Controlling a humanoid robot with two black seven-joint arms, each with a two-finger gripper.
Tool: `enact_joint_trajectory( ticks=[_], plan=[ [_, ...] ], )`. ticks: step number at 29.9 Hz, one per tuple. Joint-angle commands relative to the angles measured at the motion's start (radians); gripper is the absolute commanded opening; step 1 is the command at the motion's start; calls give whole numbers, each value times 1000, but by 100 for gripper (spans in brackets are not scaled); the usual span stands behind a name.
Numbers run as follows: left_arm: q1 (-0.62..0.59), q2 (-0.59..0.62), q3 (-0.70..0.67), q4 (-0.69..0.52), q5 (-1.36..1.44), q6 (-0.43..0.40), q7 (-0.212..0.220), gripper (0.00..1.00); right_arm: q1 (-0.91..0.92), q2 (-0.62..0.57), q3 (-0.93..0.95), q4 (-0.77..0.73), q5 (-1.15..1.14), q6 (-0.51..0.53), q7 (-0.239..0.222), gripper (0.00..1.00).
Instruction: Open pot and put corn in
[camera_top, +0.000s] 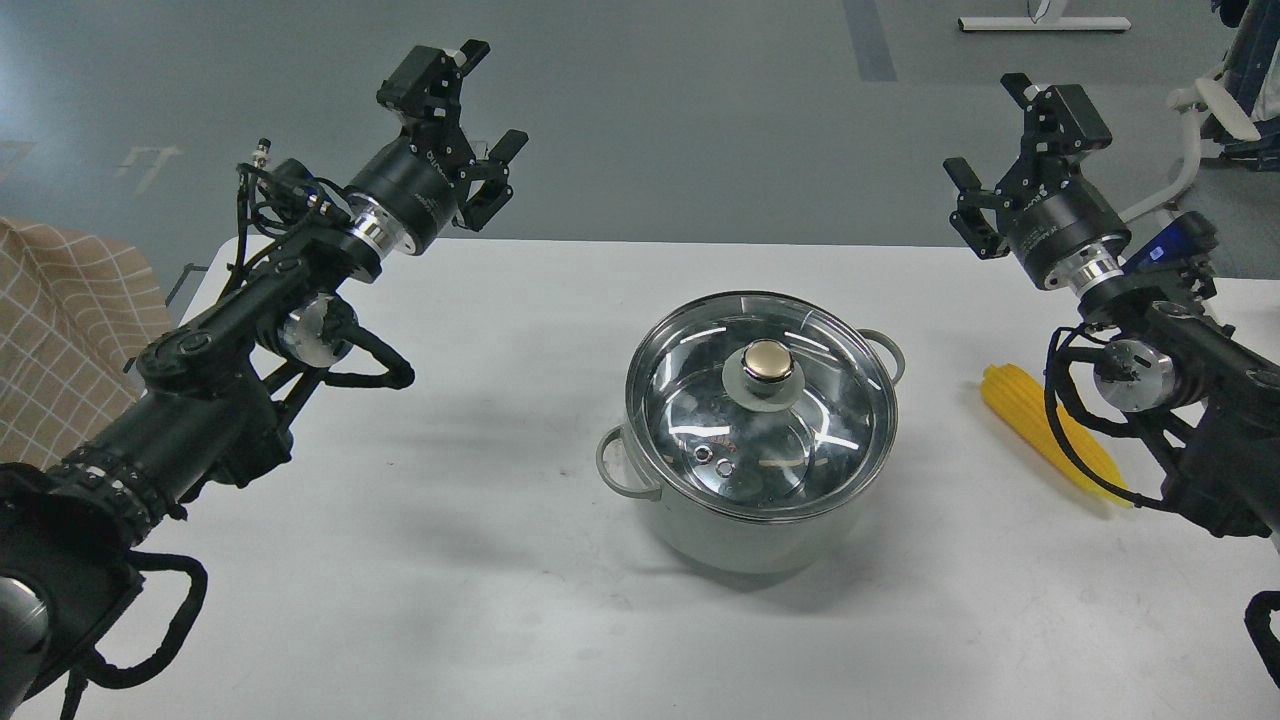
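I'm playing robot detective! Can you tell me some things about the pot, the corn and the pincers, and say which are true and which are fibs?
1. The glass lid sits on the pot. True.
2. The corn is inside the pot. False: it lies on the white table, to the right of the pot.
3. The left pincer is holding the lid's knob. False: it is open, up in the air, holding nothing.
4. The right pincer is open and empty. True.
5. The pot has a long stick handle. False: it has small loop handles on its sides.
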Motion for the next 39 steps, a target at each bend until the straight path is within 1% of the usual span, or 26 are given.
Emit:
enact_joint_trajectory(
  ticks=[1,2,3,4,6,15,17,20,23,27,32,39],
  plan=[
    [9,-1,-7,-10,-2,-2,-3,98,-2,2,0,0,1,-2,0,100],
    [9,-1,-7,-12,-2,-2,-6,98,-2,0,0,1,1,-2,0,100],
    [10,-1,-9,-12,-3,-2,-26,98,-5,2,0,1,1,-2,0,100],
    [10,-1,-7,-10,-3,-3,-55,98,-6,2,0,1,1,-2,0,100],
    [10,-1,-7,-10,-3,-5,-78,98,-6,2,0,1,-1,-2,0,100],
    [2,-5,8,0,-3,-5,-75,98,-6,3,0,8,-2,0,0,100],
    [6,-7,8,0,-5,-9,-68,98,-8,3,0,9,-2,-2,0,100],
    [9,1,0,-10,-6,-49,-72,98,-9,3,0,15,-2,0,0,100],
    [10,4,-7,-12,-18,-68,-74,98,-9,5,0,17,-2,-2,0,100],
    [9,7,-4,-13,-72,-74,-74,98,-9,12,2,15,-2,-2,0,100],
    [9,9,-4,-43,-74,-72,-77,98,-9,9,2,23,-4,-2,0,100],
    [9,4,-6,-47,-74,-69,-78,98,-9,8,2,24,-2,-3,0,100]
  ],
)
